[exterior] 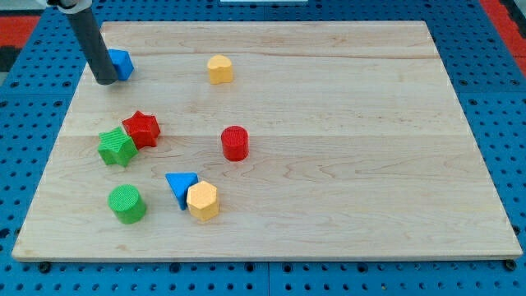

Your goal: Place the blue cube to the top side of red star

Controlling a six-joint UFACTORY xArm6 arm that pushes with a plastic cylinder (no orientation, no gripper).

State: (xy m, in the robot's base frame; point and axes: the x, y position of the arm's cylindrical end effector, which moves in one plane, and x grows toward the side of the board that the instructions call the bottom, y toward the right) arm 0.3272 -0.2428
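Observation:
The blue cube (122, 64) sits near the view's top left corner of the wooden board. My tip (106, 80) is at the cube's left side, touching or nearly touching it, and the rod hides part of the cube. The red star (142, 129) lies below the cube, toward the view's left middle, well apart from it. A green star (117, 147) touches the red star at its lower left.
A yellow block (219, 70) lies at the top middle. A red cylinder (235, 143) stands near the centre. A green cylinder (127, 204), a blue triangle (180, 187) and a yellow hexagon (202, 201) lie at the lower left. The board's left edge (51, 156) is near.

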